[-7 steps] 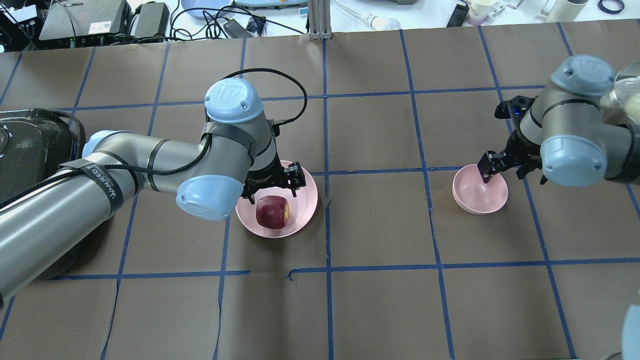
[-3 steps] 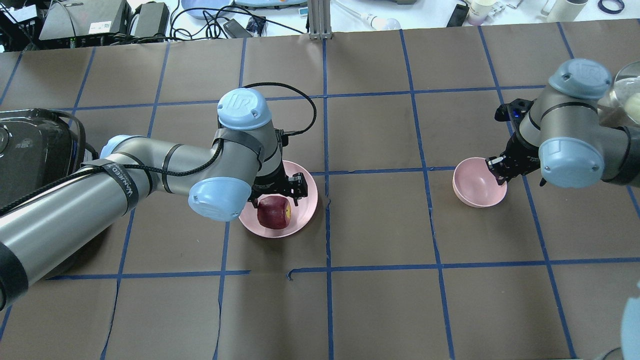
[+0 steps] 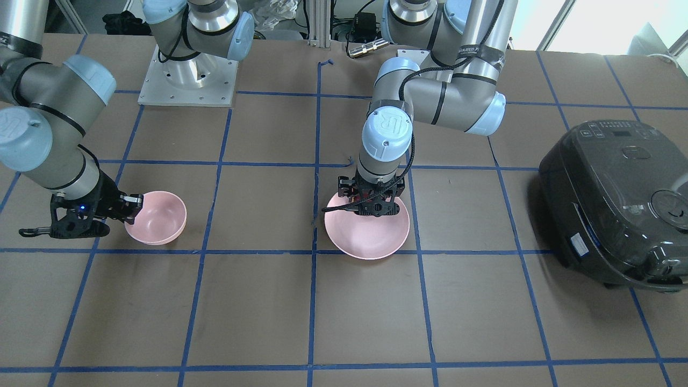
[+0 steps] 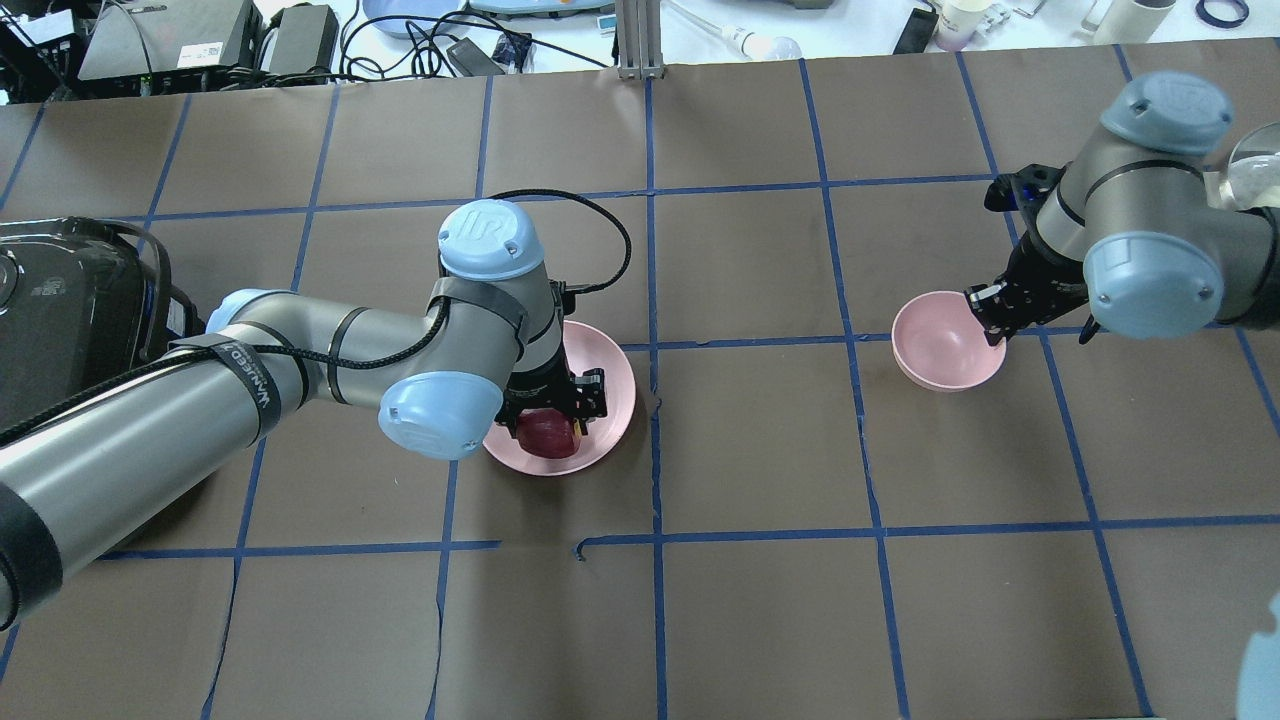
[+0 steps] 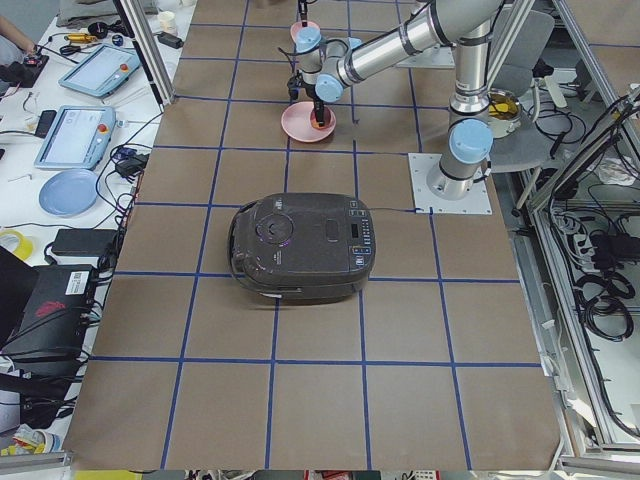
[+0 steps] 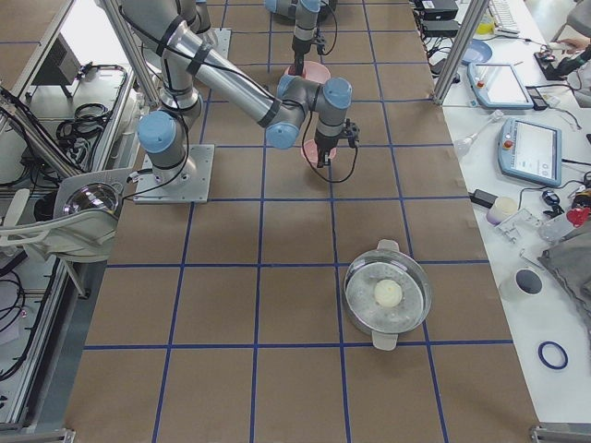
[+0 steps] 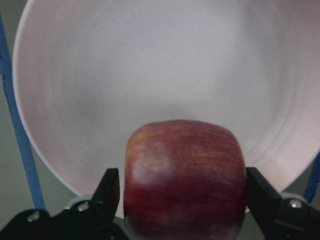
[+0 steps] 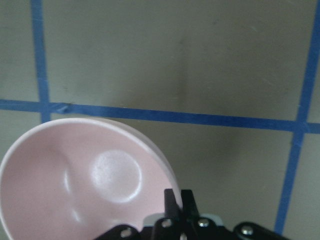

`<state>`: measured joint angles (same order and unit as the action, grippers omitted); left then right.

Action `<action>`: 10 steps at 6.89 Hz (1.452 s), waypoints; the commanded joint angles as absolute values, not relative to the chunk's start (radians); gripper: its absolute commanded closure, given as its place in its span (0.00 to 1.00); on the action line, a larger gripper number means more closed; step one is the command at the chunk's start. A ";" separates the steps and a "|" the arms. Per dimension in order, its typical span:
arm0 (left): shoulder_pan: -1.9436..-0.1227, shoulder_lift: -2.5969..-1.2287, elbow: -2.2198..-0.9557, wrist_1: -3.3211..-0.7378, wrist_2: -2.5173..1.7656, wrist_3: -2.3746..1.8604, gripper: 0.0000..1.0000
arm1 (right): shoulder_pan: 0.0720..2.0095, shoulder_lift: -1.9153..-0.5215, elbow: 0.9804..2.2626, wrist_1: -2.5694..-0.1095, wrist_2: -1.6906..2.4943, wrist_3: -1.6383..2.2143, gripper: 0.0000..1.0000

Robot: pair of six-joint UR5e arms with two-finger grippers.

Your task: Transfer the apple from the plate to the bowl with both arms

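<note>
The dark red apple (image 4: 547, 437) (image 7: 185, 180) lies on the near side of the pale pink plate (image 4: 612, 375) (image 3: 371, 244) (image 7: 150, 75). My left gripper (image 4: 550, 418) (image 3: 371, 207) is low over the plate and open. Its jaws stand close on either side of the apple, and it hides the apple in the front-facing view. The small pink bowl (image 4: 940, 345) (image 3: 158, 217) (image 8: 75, 185) sits far to the right, slightly tipped. My right gripper (image 4: 988, 308) (image 3: 131, 207) (image 8: 180, 197) is shut on the bowl's right rim.
A black rice cooker (image 3: 613, 199) (image 4: 60, 300) stands at the table's left end beside my left arm. A lidded steel pot (image 6: 388, 293) stands at the right end. Cables and devices line the far edge (image 4: 300, 40).
My left gripper moved toward the near side of the plate and dropped around the apple. My right gripper shut on the bowl's rim, and the bowl shifted away from the robot.
</note>
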<state>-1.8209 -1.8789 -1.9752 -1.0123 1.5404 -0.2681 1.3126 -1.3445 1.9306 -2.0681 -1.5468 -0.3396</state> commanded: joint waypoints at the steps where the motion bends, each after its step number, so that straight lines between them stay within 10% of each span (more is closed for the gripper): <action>1: -1.819 -1.870 -1.953 -1.008 1.540 -0.270 0.90 | 1.498 -1.347 1.917 -2.052 -1.482 -0.132 1.00; 6: -1.827 -1.864 -1.663 -1.239 1.494 -0.571 1.00 | 1.585 -1.324 2.016 -2.137 -1.405 -0.095 0.94; 7: -1.832 -1.867 -1.655 -1.238 1.436 -0.688 1.00 | 1.582 -1.328 2.007 -2.137 -1.410 -0.095 0.22; 8: -1.848 -1.874 -1.654 -1.221 1.361 -0.821 1.00 | 1.566 -1.338 1.968 -2.128 -1.422 -0.095 0.00; 10: -1.917 -1.896 -1.661 -1.172 1.289 -0.983 1.00 | 1.522 -1.339 1.843 -2.050 -1.440 -0.095 0.00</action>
